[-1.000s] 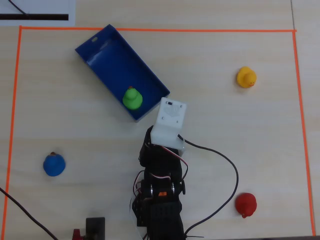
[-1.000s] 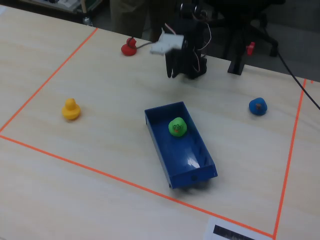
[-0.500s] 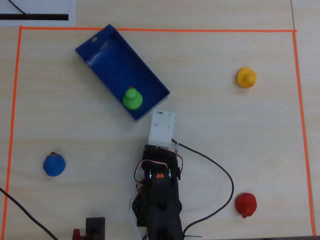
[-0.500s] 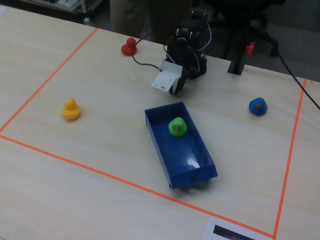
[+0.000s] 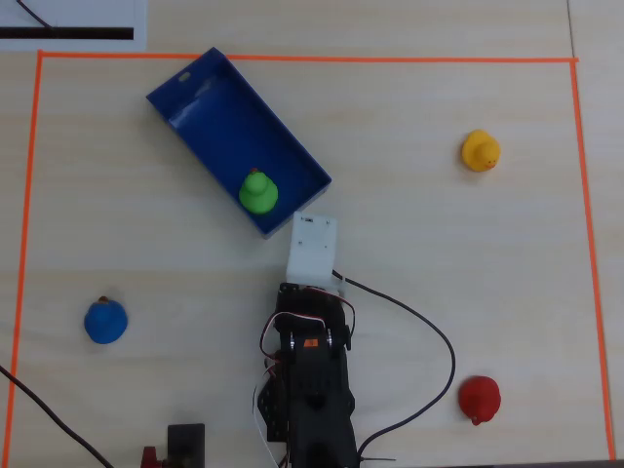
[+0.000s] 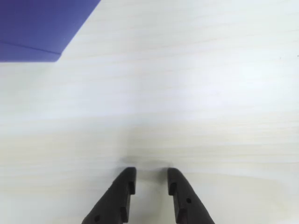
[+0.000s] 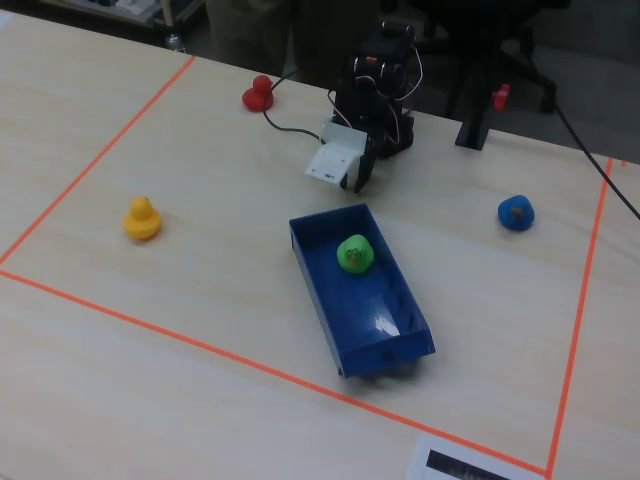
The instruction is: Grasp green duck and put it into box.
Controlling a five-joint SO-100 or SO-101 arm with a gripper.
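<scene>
The green duck (image 5: 258,191) sits inside the box (image 5: 210,107), at its end nearest the arm (image 5: 310,375). Yellow duck (image 5: 480,151) lies right of the box, blue duck (image 5: 105,321) lower left.

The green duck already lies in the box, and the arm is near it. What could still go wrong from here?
1. The gripper, open and empty, sits close to the near corner of the box; a careless swing might push the box.
2. The green duck rests near that end, beside the low wall, so a knock could tip it out.
3. The cable loops loosely on the table and could snag.
</scene>
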